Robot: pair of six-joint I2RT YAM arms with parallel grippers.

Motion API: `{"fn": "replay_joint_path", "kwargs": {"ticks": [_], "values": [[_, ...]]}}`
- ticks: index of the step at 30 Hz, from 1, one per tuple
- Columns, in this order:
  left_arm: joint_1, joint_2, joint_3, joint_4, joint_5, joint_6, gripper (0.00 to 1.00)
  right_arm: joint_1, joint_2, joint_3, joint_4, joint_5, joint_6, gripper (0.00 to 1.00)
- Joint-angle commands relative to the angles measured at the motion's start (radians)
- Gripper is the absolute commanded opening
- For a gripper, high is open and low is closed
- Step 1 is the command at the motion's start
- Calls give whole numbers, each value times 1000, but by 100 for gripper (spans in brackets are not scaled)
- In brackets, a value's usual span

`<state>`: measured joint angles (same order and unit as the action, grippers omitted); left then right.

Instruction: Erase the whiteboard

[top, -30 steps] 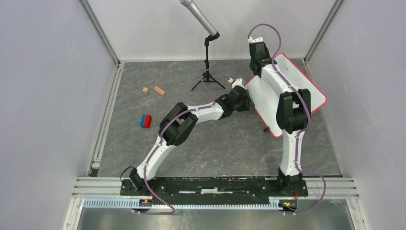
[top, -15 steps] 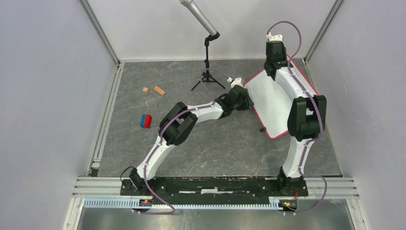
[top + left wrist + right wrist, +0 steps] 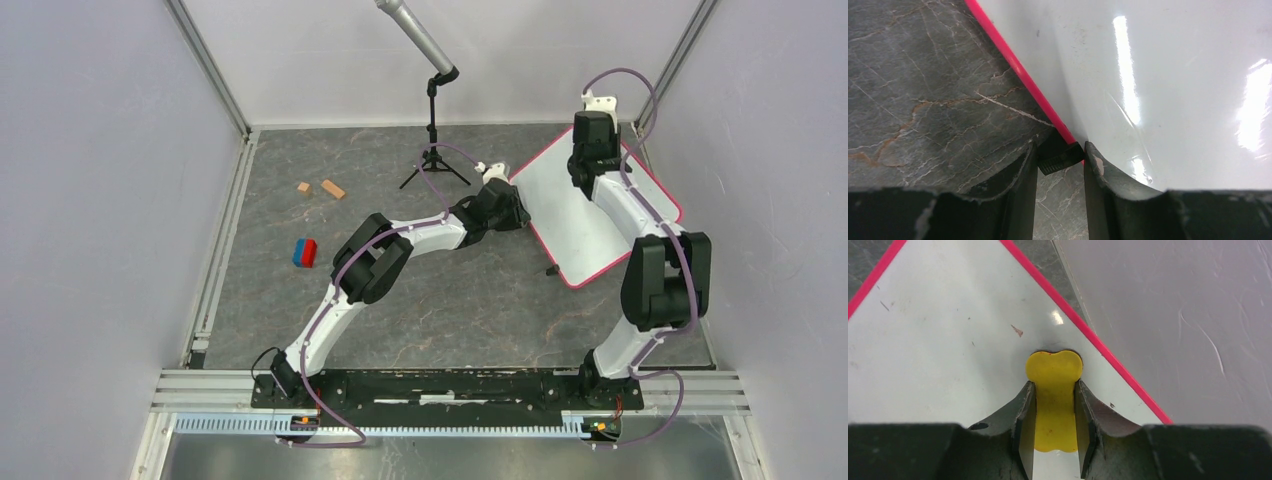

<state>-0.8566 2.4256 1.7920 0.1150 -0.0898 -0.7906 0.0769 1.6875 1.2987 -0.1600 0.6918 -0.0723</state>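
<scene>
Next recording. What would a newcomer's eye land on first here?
The whiteboard, white with a pink-red rim, stands at the table's far right, and both arms reach to it. The right jaws grip a yellow bone-shaped piece that sits on the board close to its rim. The left jaws close on a small black foot at the board's left edge.

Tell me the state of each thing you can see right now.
whiteboard: propped up at a slant, nearly clean, a few specks.
yellow piece: resting on the whiteboard near its rim.
left gripper: shut on the whiteboard's black foot.
right gripper: shut on the yellow piece.
</scene>
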Motion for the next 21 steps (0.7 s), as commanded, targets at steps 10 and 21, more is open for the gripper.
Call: {"fn": "replay_joint_path", "kwargs": {"ticks": [10,21], "values": [[7,20,-45,-150,-46,10,2,42,291,381,-112,-45,-8,33],[5,20,-44,-152,-51,13,2,35,227,270,-104,-11,-1,33]]}}
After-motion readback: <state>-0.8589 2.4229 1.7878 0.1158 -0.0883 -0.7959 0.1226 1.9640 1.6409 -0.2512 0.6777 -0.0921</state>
